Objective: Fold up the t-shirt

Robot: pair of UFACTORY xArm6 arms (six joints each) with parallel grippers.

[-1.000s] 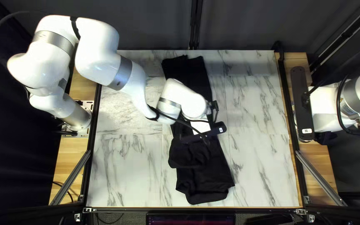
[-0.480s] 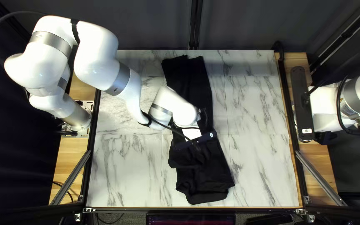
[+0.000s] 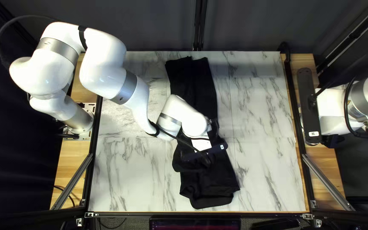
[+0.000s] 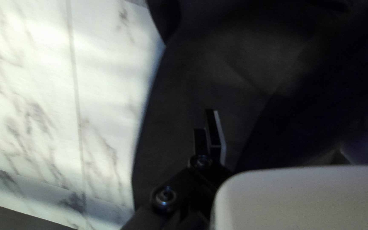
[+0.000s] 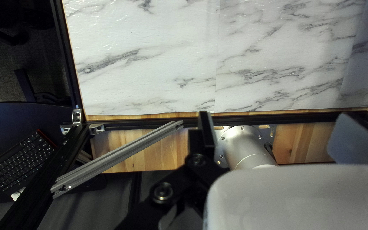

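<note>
The black t-shirt (image 3: 211, 187) lies as a long strip from near the table's far edge to near its front edge, with creases in its nearer half. My left gripper (image 3: 202, 145) is over the middle of the strip in the top left view, its tip hidden beneath the wrist. In the left wrist view, dark cloth (image 4: 201, 85) spreads ahead of and under my left gripper (image 4: 213, 127); contact cannot be made out. My right gripper (image 3: 330, 117) hangs beyond the table's right edge. No cloth shows around my right gripper (image 5: 206, 127) in its wrist view.
Marble-patterned tabletop (image 3: 265, 170) shows on both sides of the cloth. Dark rails edge the table, with a slanted metal strut (image 3: 326, 181) at the right and another (image 3: 72, 181) at the left. A keyboard (image 5: 18, 162) sits outside the frame in the right wrist view.
My left arm's wrist has moved toward the table's front edge over the cloth, lately shifting slightly to the right. The cloth's outline and my right arm look unchanged.
</note>
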